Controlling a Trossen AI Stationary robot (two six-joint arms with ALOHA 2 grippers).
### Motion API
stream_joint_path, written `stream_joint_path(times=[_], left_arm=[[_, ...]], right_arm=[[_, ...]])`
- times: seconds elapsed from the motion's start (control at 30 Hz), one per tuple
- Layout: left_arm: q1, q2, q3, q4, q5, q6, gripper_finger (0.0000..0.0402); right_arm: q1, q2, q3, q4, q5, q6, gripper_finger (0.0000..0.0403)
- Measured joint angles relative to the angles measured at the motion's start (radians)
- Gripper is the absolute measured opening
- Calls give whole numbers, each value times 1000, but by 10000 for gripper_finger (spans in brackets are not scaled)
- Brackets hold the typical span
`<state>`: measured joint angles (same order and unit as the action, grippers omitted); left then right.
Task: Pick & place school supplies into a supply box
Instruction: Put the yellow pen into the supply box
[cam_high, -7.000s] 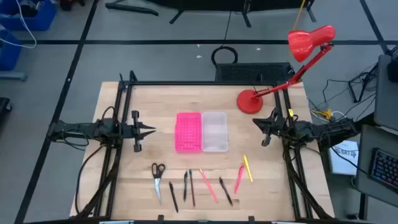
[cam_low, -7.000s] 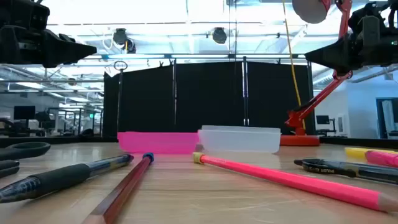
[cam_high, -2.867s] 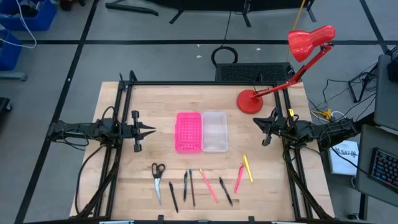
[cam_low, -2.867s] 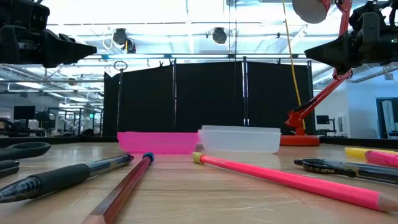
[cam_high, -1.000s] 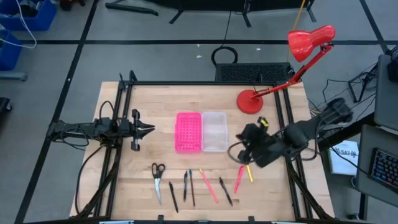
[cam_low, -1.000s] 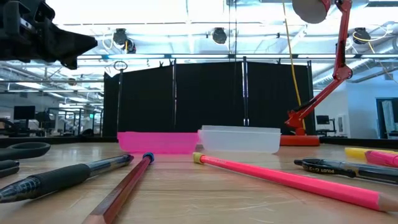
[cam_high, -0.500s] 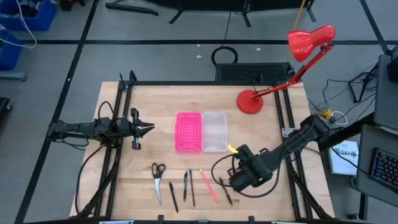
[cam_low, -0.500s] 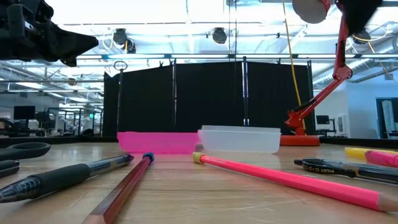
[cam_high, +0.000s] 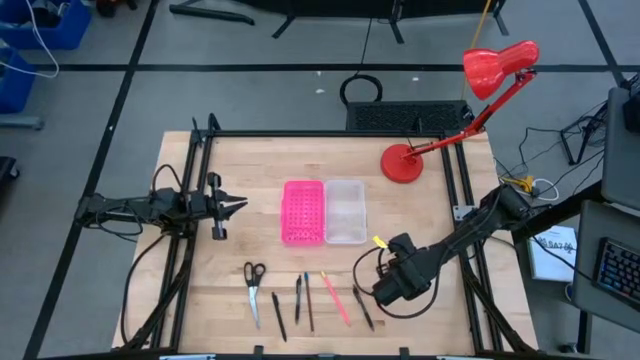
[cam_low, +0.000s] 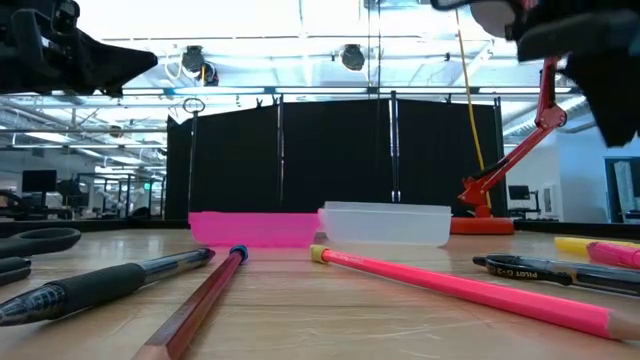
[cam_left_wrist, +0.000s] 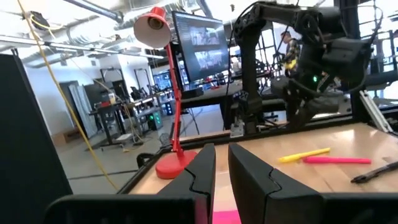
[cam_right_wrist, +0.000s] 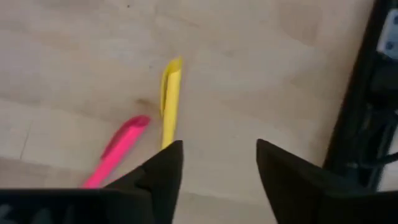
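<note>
The clear supply box (cam_high: 345, 211) stands mid-table beside a pink perforated panel (cam_high: 303, 212). Near the front edge lie scissors (cam_high: 254, 280), black pens (cam_high: 298, 298) and a pink pencil (cam_high: 336, 298), all flat on the wood. My right gripper (cam_high: 387, 288) hovers open over the right end of that row. Its wrist view shows a yellow pen (cam_right_wrist: 169, 99) and a pink pen (cam_right_wrist: 121, 149) on the table just beyond the spread fingers (cam_right_wrist: 273, 165). My left gripper (cam_high: 235, 203) waits at the table's left, its fingers (cam_left_wrist: 202, 174) a narrow gap apart and holding nothing.
A red desk lamp stands with its base (cam_high: 402, 163) at the far right. Black frame rails (cam_high: 462, 190) run along both sides of the table. The low view shows the pink pencil (cam_low: 460, 285) and a black pen (cam_low: 550, 270) close to the near edge.
My right arm has swung from beside the supply box toward the table's near edge and come down over the yellow and pink pens, which stay where they were. In the low view it now looms at the upper right.
</note>
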<state>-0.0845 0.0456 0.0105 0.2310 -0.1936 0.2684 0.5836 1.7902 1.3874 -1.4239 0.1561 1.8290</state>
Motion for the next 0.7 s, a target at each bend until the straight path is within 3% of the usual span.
stream_joint_path(times=[0.23,0.7], left_arm=[[0,0,0,32,0,11,51],[0,0,0,36,0,18,51]], right_arm=[[1,1,-68,197,-33,-4,226],[1,-4,-313,554,-112,29,183]])
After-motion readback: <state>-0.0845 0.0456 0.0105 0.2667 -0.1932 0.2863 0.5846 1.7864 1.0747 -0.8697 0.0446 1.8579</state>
